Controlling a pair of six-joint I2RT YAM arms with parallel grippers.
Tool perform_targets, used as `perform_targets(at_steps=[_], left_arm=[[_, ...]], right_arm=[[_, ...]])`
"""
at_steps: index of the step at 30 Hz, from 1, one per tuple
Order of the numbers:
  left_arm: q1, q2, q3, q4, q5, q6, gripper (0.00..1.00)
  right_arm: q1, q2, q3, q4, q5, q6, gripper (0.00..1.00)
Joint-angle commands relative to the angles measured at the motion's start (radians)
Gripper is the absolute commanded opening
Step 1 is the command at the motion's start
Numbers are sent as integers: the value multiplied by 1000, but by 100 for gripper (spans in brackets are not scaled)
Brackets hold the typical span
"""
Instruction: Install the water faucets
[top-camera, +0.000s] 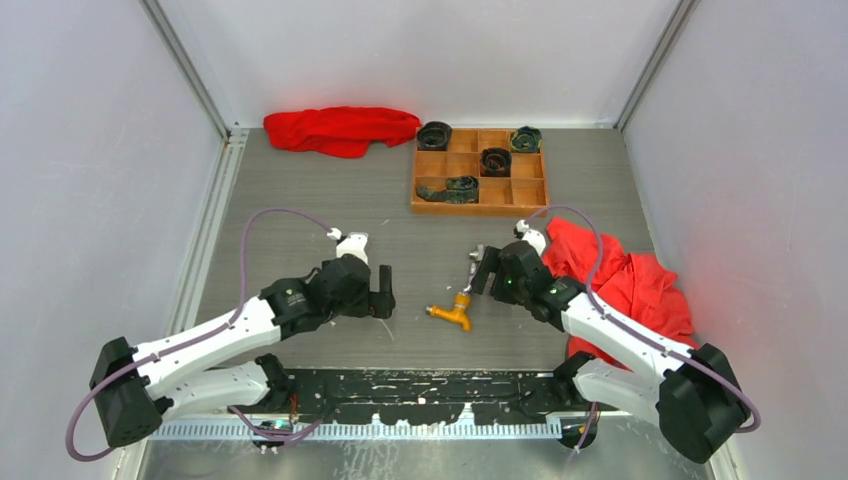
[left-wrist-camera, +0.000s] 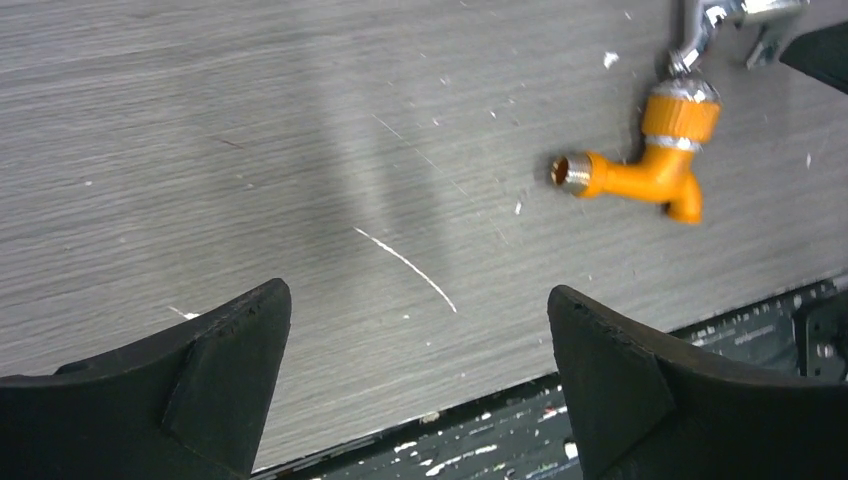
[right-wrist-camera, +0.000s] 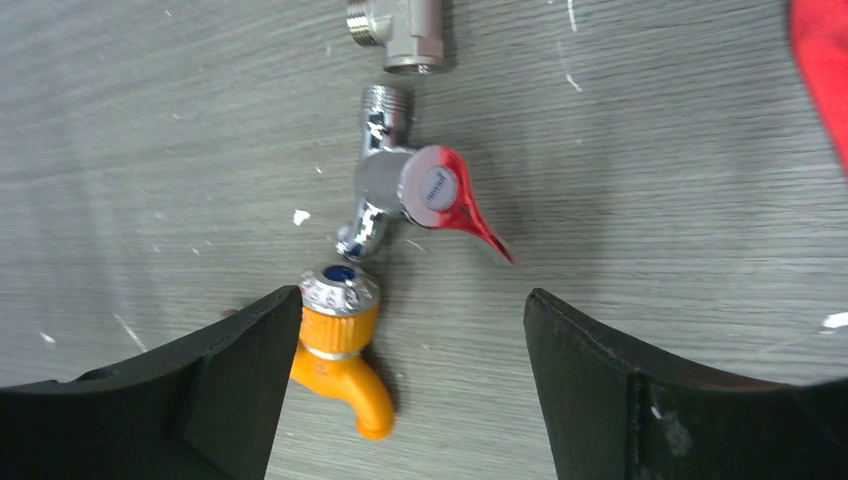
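Grey counter (top-camera: 300, 180) is filling the top view. A red cloth (top-camera: 640, 285) is lying bunched at 3 to 4 o'clock, partly under the right arm (top-camera: 610, 330). A second red cloth (top-camera: 340, 130) is lying at 11 o'clock against the back wall. A wooden tray (top-camera: 480, 208) is sitting at 12 to 1 o'clock, with four dark rolls (top-camera: 495, 160) in separate compartments.

The left arm (top-camera: 230, 325) is reaching in from 7 o'clock and the right arm from 5 o'clock, both low over the counter.

The left fingers (left-wrist-camera: 220, 370) are standing wide apart, gripping nothing, with bare counter between them. The right fingers (right-wrist-camera: 620, 380) are also standing apart and clamping nothing.

The orange faucet (top-camera: 453, 312) is lying on its side on the counter, near centre toward 6 o'clock, between the two arms. Its threaded end is pointing to 9 o'clock in the top view. In the right wrist view its cap end is showing at the edge of one finger; contact is unclear.

The silver faucet (right-wrist-camera: 385, 185), with a red handle, is lying just beside the orange cap at 1 o'clock from it. A small silver fitting (right-wrist-camera: 400, 30) is lying just past the silver faucet's far end.
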Motion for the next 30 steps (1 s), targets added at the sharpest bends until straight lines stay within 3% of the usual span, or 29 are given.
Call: perform_targets(at_steps=[1, 5, 11, 15, 21, 30], left_arm=[[42, -5, 21, 20, -119, -69, 99], [55, 21, 16, 72, -100, -78, 99], [55, 82, 23, 90, -76, -90, 98], [56, 93, 36, 97, -67, -88, 98], [57, 125, 37, 148, -34, -109, 97], [56, 152, 51, 112, 6, -128, 96]], right_arm=[[12, 60, 13, 160, -13, 187, 85], [16, 153, 84, 118, 109, 201, 84], [30, 159, 140, 139, 78, 170, 83], [97, 137, 161, 84, 228, 158, 74], [105, 171, 110, 332, -46, 57, 72], [95, 383, 223, 235, 48, 25, 72]])
